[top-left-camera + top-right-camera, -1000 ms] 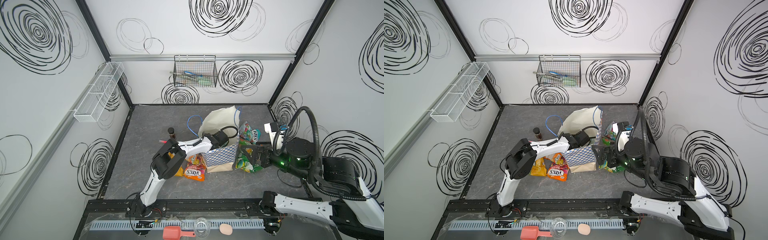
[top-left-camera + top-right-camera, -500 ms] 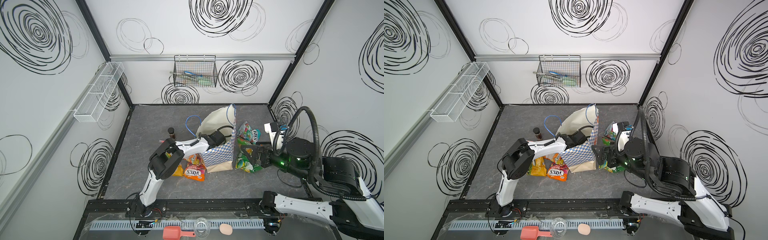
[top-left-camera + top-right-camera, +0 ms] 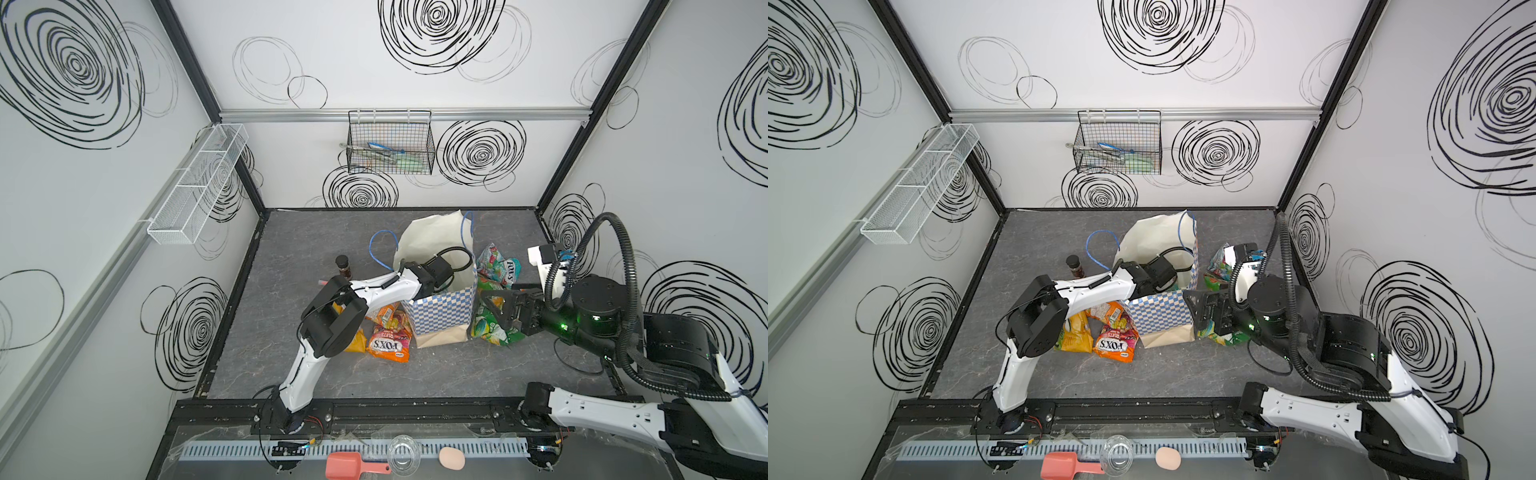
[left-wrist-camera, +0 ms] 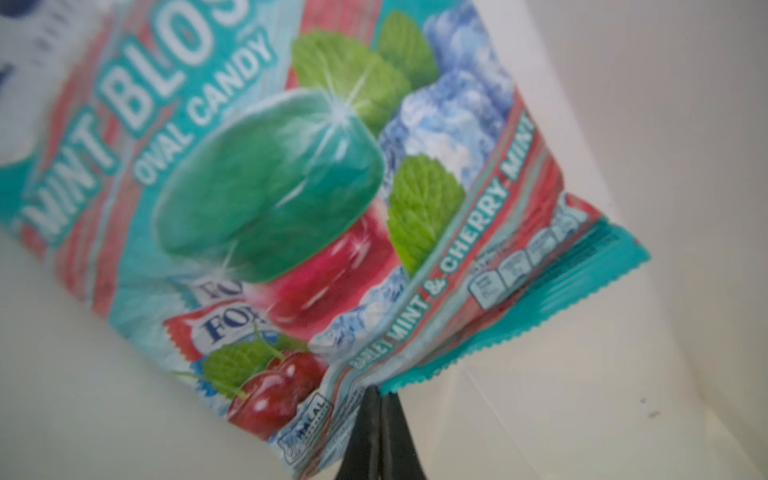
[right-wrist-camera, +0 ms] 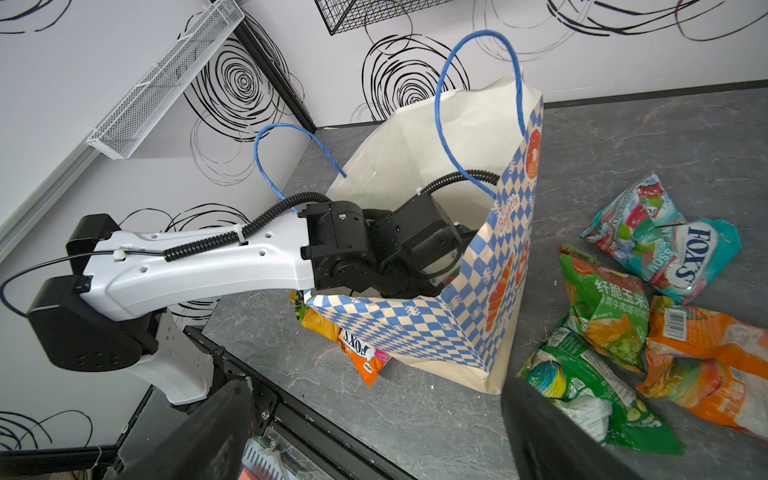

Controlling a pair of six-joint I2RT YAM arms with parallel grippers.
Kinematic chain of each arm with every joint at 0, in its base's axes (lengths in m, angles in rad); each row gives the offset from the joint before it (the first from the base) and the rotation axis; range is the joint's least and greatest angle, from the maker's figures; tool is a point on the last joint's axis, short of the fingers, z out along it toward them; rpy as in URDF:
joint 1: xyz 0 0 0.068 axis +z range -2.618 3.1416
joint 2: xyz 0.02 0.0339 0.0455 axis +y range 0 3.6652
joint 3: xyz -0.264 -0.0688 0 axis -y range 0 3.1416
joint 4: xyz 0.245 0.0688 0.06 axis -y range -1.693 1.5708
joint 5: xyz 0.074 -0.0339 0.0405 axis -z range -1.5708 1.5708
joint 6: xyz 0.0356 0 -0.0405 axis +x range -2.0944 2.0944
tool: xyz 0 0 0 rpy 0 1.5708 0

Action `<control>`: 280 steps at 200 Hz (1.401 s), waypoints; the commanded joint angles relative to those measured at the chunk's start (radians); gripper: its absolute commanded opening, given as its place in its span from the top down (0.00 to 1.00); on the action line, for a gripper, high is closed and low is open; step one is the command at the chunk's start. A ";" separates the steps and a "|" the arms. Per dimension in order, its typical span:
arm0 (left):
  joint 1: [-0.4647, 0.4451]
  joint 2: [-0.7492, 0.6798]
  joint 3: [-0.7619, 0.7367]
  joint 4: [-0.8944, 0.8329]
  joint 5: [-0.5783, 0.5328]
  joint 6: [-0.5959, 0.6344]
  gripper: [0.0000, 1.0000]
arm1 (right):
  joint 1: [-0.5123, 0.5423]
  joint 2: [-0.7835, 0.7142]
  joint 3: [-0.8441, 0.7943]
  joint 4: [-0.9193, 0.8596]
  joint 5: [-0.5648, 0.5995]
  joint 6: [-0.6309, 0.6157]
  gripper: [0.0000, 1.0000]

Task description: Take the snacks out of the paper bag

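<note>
The paper bag stands upright mid-table, mouth open. My left arm's wrist reaches down into it, so both top views hide that gripper. In the left wrist view my left gripper is shut on the crimped edge of a teal mint candy packet, against the bag's cream inner wall. Other snacks lie outside: an orange FOX'S packet and a yellow one on the left, a teal FOX'S packet, green ones and an orange one on the right. My right gripper is open and empty high above the table, to the right of the bag.
A small brown jar stands left of the bag, behind my left arm. A black wire basket hangs on the back wall and a white mesh shelf on the left wall. A pink scoop lies past the front rail.
My left gripper has shut on the teal packet inside the bag, and the bag's top has shifted a little. My right arm has not moved.
</note>
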 commanded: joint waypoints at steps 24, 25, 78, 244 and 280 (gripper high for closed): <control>0.039 -0.024 0.145 -0.086 -0.046 0.015 1.00 | -0.005 -0.001 0.006 0.010 0.008 0.004 0.03; 0.040 -0.024 0.149 -0.086 -0.046 0.015 1.00 | -0.005 -0.001 0.006 0.010 0.007 0.003 0.03; 0.057 -0.032 0.341 -0.160 -0.091 0.016 1.00 | -0.005 -0.002 0.006 0.009 0.009 0.004 0.03; 0.072 0.007 0.423 -0.353 -0.328 0.191 1.00 | -0.009 -0.009 -0.039 0.002 0.046 0.049 0.03; 0.042 -0.023 0.344 -0.294 -0.304 0.175 1.00 | -0.171 0.128 0.013 0.093 0.053 -0.067 0.03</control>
